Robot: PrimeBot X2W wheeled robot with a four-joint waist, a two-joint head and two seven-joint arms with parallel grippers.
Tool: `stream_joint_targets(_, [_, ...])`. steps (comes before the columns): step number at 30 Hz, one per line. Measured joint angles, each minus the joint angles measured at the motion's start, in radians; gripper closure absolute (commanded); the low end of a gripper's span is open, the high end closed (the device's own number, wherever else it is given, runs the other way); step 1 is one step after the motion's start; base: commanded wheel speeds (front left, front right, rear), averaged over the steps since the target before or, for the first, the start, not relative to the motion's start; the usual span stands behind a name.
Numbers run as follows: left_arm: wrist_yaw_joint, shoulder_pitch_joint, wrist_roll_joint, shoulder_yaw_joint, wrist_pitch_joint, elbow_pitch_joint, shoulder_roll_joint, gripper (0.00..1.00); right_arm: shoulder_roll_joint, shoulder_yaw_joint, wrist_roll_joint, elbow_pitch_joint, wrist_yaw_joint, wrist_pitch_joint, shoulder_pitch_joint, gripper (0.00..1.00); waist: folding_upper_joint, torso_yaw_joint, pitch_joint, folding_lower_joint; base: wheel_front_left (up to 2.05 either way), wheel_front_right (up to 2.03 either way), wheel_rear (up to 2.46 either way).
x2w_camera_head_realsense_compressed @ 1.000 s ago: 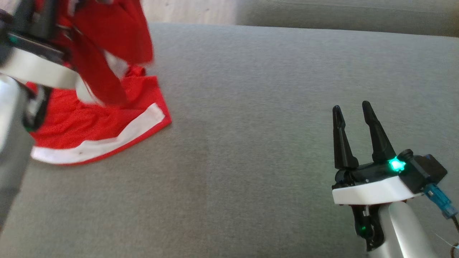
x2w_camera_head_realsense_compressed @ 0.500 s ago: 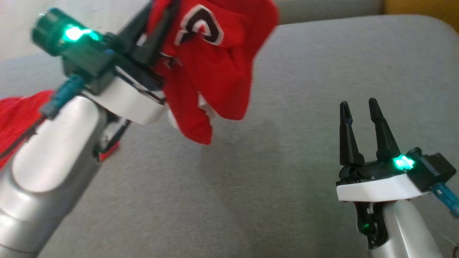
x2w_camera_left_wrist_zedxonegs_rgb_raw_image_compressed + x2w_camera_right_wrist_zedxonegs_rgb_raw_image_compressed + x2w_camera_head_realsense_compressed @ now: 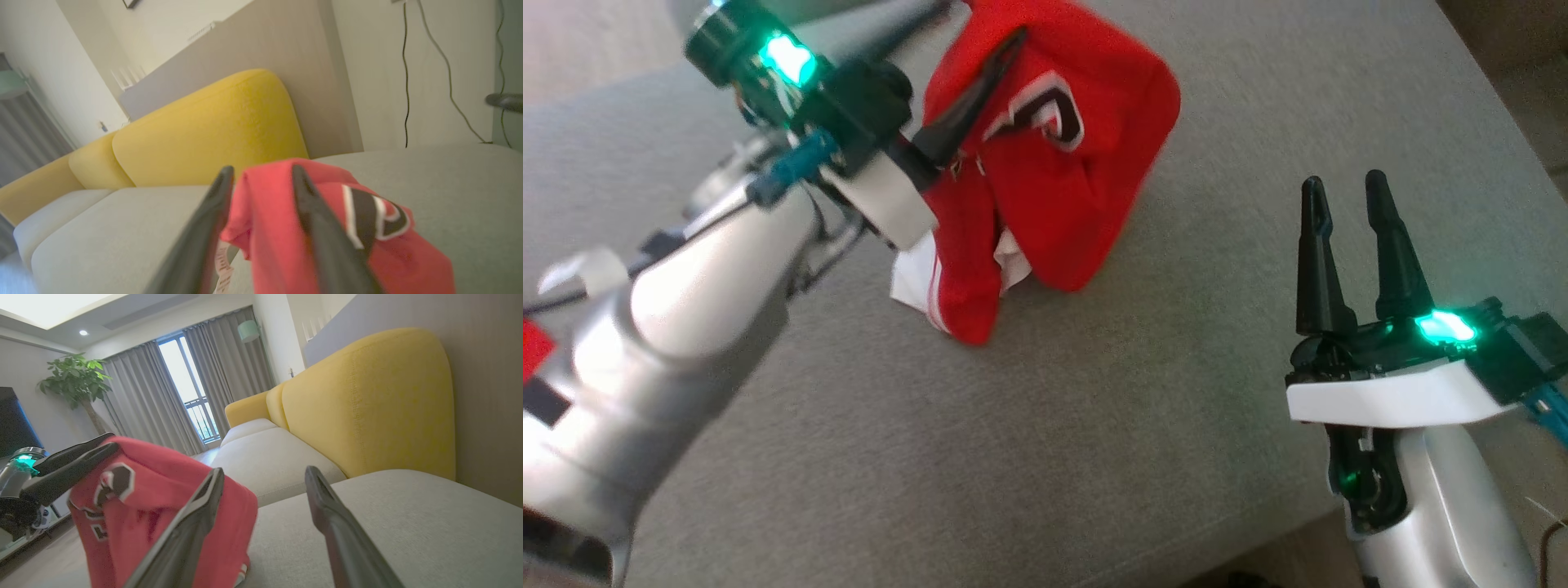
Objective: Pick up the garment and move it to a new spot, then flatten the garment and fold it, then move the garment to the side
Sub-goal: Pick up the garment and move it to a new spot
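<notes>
The garment (image 3: pixel 1094 188) is a red jersey with white trim and a black-and-white emblem. It hangs bunched from my left gripper (image 3: pixel 980 20), which is opening on its upper fold, and its lower end touches the grey sofa seat (image 3: pixel 1013 408). In the left wrist view the red fabric (image 3: pixel 265 245) sits between my left gripper's (image 3: pixel 261 171) two fingers and drapes over the right one. My right gripper (image 3: pixel 1343 181) stands open and empty at the right, apart from the garment. In the right wrist view my right gripper (image 3: pixel 264 471) has the garment (image 3: pixel 155 498) to its left.
A yellow backrest (image 3: pixel 204 130) rises behind the seat, and the same yellow backrest (image 3: pixel 367 404) stands close ahead in the right wrist view. The seat's edge (image 3: pixel 1339 510) runs past my right wrist at the lower right. Bare grey cushion lies between the two grippers.
The head camera has shifted. My left gripper has lowered the garment and carried it right, toward the middle. The right gripper has stayed open.
</notes>
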Motion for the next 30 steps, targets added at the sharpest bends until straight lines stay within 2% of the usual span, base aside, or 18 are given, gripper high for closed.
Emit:
stream_joint_targets(6, [-0.007, -0.075, 0.018, -0.006, -0.108, 0.207, -0.021, 0.0, 0.0, -0.005, 0.006, 0.001, 0.0, 0.0, 0.003, 0.0, 0.0, -0.035, 0.057, 0.0002, 0.0, 0.0, 0.0])
stream_joint_targets(10, [0.005, -0.077, 0.015, 0.013, -0.158, 0.26, -0.039, 0.0, 0.0, -0.029, -0.012, 0.003, 0.0, 0.0, 0.004, 0.0, 0.0, -0.001, 0.053, 0.0, 0.0, 0.0, 0.0])
stream_joint_targets(13, [0.037, -0.062, -0.01, 0.053, -0.178, 0.261, -0.039, 0.0, 0.0, -0.047, -0.036, 0.012, 0.0, 0.0, 0.004, 0.0, 0.0, 0.041, 0.037, -0.0001, 0.0, 0.0, 0.0])
stream_joint_targets(17, [0.087, 0.041, -0.049, 0.119, -0.186, 0.208, -0.028, 0.0, 0.0, -0.075, -0.067, 0.027, 0.0, 0.0, 0.015, 0.0, 0.0, 0.105, 0.005, -0.0002, 0.0, 0.0, 0.0])
stream_joint_targets(21, [0.14, 0.21, -0.063, 0.199, -0.188, 0.072, -0.002, 0.0, 0.0, -0.094, -0.097, 0.039, 0.0, 0.0, 0.038, 0.0, 0.0, 0.169, -0.03, -0.0002, 0.0, 0.0, 0.0])
stream_joint_targets(22, [0.169, 0.302, -0.063, 0.23, -0.188, 0.009, -0.002, 0.0, 0.001, -0.104, -0.114, 0.042, 0.0, 0.0, 0.054, 0.0, 0.0, 0.199, -0.047, -0.0003, 0.0, 0.0, 0.0])
stream_joint_targets(26, [0.217, 0.494, -0.059, 0.287, -0.188, -0.103, -0.021, 0.0, 0.001, -0.129, -0.131, 0.05, 0.0, 0.0, 0.082, 0.0, 0.0, 0.255, -0.085, -0.0003, 0.0, 0.0, 0.0])
stream_joint_targets(30, [0.24, 0.647, -0.031, 0.332, -0.188, -0.175, -0.061, 0.0, 0.001, -0.134, -0.151, 0.058, 0.0, 0.0, 0.107, 0.0, 0.0, 0.296, -0.123, -0.0003, 0.0, 0.0, 0.0])
